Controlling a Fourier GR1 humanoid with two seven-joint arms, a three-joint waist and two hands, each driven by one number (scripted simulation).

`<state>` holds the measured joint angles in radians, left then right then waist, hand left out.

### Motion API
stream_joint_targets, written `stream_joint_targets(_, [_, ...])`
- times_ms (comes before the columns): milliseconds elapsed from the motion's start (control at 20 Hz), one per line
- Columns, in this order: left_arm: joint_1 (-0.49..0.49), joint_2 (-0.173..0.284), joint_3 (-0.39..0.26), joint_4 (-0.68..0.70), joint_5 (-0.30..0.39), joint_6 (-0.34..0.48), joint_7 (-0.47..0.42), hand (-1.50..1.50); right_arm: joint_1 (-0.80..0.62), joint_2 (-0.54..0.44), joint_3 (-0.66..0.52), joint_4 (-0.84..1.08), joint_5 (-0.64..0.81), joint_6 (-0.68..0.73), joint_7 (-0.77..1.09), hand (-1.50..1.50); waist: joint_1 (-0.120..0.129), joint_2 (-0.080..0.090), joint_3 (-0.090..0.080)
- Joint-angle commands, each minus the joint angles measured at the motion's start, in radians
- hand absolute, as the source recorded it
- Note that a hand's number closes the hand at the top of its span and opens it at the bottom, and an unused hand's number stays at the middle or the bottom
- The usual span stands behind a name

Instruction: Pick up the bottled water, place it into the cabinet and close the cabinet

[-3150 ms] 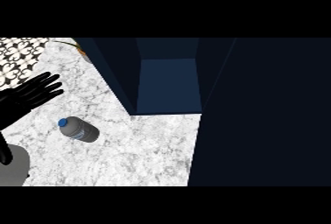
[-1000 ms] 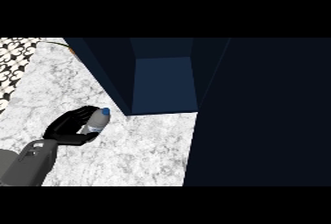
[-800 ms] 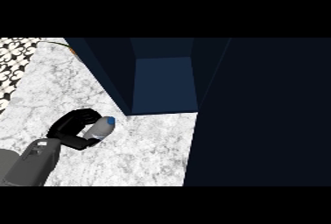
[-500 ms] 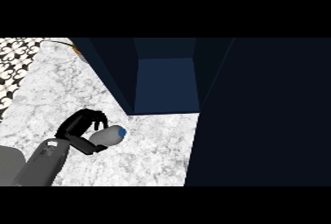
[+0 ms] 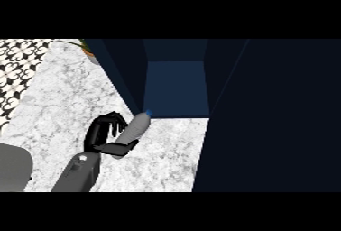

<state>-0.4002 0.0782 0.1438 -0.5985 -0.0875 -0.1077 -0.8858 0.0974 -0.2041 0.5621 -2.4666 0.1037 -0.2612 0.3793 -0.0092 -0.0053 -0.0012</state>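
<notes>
The left hand [image 5: 105,135] is curled round the water bottle [image 5: 135,131], thumb across its lower body and fingers behind it. The bottle lies tilted, blue cap leading toward the open cabinet [image 5: 177,88], seemingly to slide in cap-first. It hangs over the marble counter [image 5: 60,99], just at the cabinet's mouth.
</notes>
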Motion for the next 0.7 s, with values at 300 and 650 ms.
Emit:
stream_joint_targets(300, [0.045, -0.077, -0.201, -0.282, 0.236, 0.105, 0.180, 1.50, 0.051, -0.041, 0.011, -0.088, 0.060, -0.011, 0.002, -1.50, 0.001, -0.001, 0.001])
stream_joint_targets(650, [-0.027, -0.078, -0.355, -0.455, 0.373, 0.288, 0.377, 1.50, 0.072, -0.074, 0.000, -0.160, 0.023, -0.019, 0.024, -1.50, -0.004, 0.000, 0.001])
